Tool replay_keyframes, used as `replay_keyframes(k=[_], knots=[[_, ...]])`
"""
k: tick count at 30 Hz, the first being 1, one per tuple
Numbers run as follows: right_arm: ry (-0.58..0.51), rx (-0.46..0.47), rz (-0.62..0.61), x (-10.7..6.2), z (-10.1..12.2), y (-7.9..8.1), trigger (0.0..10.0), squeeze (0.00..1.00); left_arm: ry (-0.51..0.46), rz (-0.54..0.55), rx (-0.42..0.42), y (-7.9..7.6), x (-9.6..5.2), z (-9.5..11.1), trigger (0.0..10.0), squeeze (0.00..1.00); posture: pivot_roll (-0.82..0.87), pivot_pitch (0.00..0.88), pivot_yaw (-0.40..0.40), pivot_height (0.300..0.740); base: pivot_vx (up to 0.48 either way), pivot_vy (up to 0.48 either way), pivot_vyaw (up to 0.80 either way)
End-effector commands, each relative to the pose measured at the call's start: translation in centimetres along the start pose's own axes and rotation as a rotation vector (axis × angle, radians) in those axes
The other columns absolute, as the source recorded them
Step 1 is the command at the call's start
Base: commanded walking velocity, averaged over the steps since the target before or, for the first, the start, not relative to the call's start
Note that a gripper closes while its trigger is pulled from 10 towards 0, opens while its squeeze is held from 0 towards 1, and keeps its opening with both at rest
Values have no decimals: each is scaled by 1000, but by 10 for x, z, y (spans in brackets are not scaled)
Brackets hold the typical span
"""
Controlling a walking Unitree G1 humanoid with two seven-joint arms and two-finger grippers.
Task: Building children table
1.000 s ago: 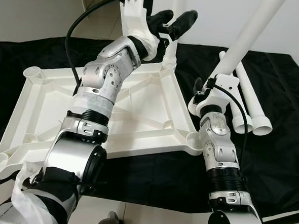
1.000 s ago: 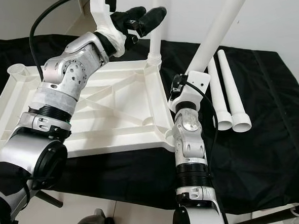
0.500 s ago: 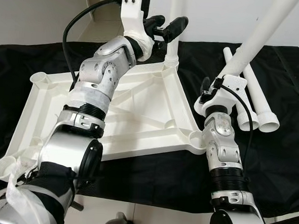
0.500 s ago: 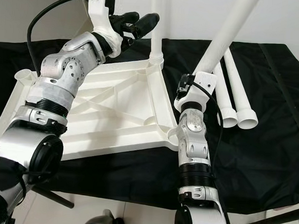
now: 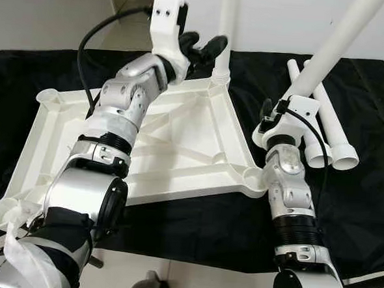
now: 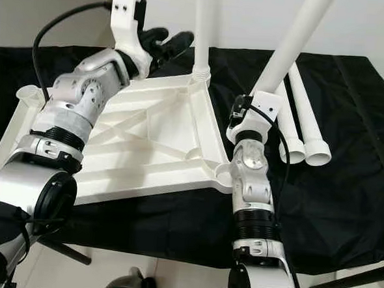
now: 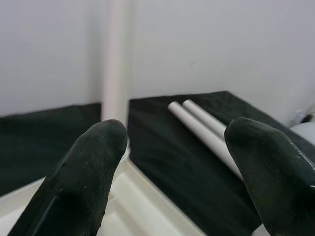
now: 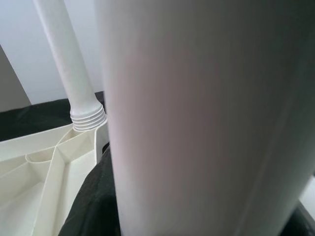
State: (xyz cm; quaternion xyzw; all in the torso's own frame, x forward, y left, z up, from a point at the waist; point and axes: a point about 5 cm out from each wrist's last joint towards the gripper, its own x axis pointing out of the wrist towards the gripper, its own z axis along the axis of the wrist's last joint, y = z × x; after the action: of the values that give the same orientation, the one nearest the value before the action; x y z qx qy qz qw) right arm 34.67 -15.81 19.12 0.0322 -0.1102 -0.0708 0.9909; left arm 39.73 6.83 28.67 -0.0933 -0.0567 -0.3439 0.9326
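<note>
- Black cloth (image 5: 344, 212) covered a table across the middle of the frame, with a pale wall along the top and light tiles at the bottom edge.
- A white plastic tabletop (image 5: 178, 150) lay upside down on the cloth at centre left, ribs facing up and round sockets at its corners.
- One white leg (image 5: 226, 28) stood upright in the far corner socket, at the top centre of the frame, its threaded end seated in the tabletop.
- The left gripper (image 5: 201, 48) hovered at the top centre, just beside that standing leg, its two black fingers (image 7: 83, 182) spread apart and grasping nothing.
- A second leg (image 5: 328, 48) slanted from the upper right corner down toward the near right corner socket (image 5: 254, 179); the right gripper (image 5: 281, 120) was at its lower end, with the fingers clenched on it.
- Two spare legs (image 5: 329, 136) lay side by side on the cloth at the right, open ends toward the camera.
- No brand, label or writing could be read anywhere.
</note>
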Motion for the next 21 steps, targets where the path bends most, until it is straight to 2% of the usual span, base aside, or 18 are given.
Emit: replay_keyframes(k=[1, 6, 11, 21], knots=[[-4, -7, 25, -1, 2, 4, 10000, 0, 22, 69, 10, 7, -3, -5, 10000, 0, 28, 0, 33, 740, 0, 0, 0], [12, -55, 26, -6, -3, -12, 10000, 0, 67, 113, 4, 14, -10, -23, 10000, 0, 31, 0, -18, 740, 0, 0, 0], [20, -79, 31, -9, -4, -18, 10000, 0, 84, 134, -1, 18, -15, -33, 10000, 0, 30, 0, -65, 740, 0, 0, 0], [25, -113, 55, -9, -3, -22, 10000, 0, 94, 167, -48, 19, -19, -40, 10000, 0, 31, 0, -92, 740, 0, 0, 0]])
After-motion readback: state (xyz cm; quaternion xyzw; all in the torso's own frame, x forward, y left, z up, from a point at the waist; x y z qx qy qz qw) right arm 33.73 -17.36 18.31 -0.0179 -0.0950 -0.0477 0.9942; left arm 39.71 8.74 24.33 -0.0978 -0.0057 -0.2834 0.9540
